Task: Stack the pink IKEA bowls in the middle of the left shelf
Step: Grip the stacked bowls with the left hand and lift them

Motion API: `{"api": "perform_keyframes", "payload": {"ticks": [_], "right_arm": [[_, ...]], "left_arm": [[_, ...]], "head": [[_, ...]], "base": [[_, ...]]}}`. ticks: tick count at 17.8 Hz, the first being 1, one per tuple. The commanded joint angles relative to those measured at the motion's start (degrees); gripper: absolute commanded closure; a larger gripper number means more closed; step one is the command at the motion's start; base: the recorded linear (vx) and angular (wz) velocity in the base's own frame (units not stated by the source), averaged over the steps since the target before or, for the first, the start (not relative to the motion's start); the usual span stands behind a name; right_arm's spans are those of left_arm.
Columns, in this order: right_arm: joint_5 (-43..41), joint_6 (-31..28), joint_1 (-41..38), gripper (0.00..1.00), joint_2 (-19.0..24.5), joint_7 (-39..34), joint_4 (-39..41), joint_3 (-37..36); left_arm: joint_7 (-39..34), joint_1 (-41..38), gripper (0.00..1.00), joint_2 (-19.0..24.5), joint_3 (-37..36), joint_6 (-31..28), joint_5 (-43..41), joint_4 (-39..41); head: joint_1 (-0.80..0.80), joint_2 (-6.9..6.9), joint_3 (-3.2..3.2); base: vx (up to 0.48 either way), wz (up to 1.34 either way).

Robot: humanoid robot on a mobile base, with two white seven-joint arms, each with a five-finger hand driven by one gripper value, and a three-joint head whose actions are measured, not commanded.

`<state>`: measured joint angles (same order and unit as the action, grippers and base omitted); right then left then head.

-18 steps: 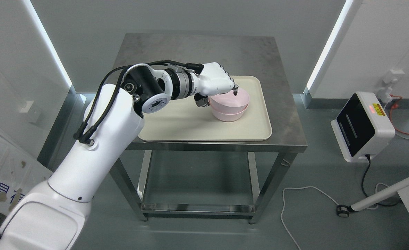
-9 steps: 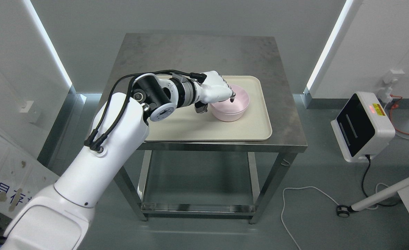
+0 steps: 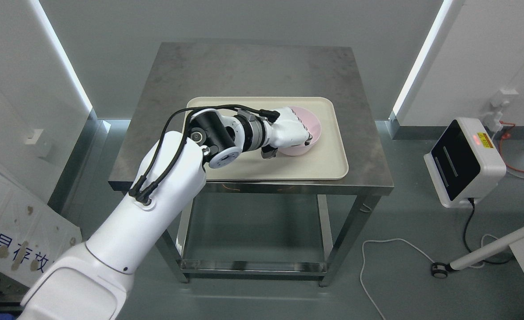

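Observation:
Pink bowls (image 3: pixel 311 127) sit nested as one stack at the right end of a cream tray (image 3: pixel 324 165) on the steel table (image 3: pixel 253 66). My left hand (image 3: pixel 294 137) reaches in from the lower left and lies over the stack's near-left rim. Its fingers curl down into the bowl while the thumb (image 3: pixel 269 154) stays outside the wall, so the hand is shut on the rim. Most of the bowls' left half is hidden behind the hand. The right arm does not show.
On the floor at the right stands a white device with a black screen (image 3: pixel 464 162), with a white cable (image 3: pixel 377 249) and a wheeled white pole (image 3: pixel 488 249) near it. A printed panel (image 3: pixel 4 231) leans at the left. The table has a low shelf (image 3: pixel 253 266).
My left hand has come down and closed on the rim of the stacked bowls. The two bowls still read as one stack.

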<state>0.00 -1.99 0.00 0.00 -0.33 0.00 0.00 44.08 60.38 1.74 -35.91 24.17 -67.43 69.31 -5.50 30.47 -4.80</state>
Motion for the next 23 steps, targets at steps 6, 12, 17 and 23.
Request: {"api": "perform_keyframes", "payload": {"ticks": [6, 12, 17, 23], "right_arm": [[0.0, 0.0, -0.1, 0.0, -1.0, 0.0, 1.9, -0.6], [0.0, 0.0, -0.1, 0.0, -1.0, 0.0, 1.9, -0.6], [0.0, 0.0, -0.1, 0.0, -1.0, 0.0, 1.9, -0.6], [0.0, 0.0, -0.1, 0.0, -1.0, 0.0, 1.9, -0.6]], "left_arm": [[0.5, 2.1, 1.0, -0.7, -3.5, -6.6, -1.8, -6.9], [0.5, 2.3, 1.0, -0.7, -2.6, -9.1, -2.0, -7.0], [0.3, 2.4, 1.0, -0.7, 3.5, -10.8, -1.9, -6.6], [0.0, 1.0, 1.0, -0.7, 12.2, -16.8, -1.6, -4.2]], "head": [[0.0, 0.0, 0.0], [0.0, 0.0, 0.0], [0.0, 0.0, 0.0], [0.0, 0.0, 0.0]], "base": [[0.0, 0.0], [0.0, 0.0], [0.0, 0.0], [0.0, 0.0]]}}
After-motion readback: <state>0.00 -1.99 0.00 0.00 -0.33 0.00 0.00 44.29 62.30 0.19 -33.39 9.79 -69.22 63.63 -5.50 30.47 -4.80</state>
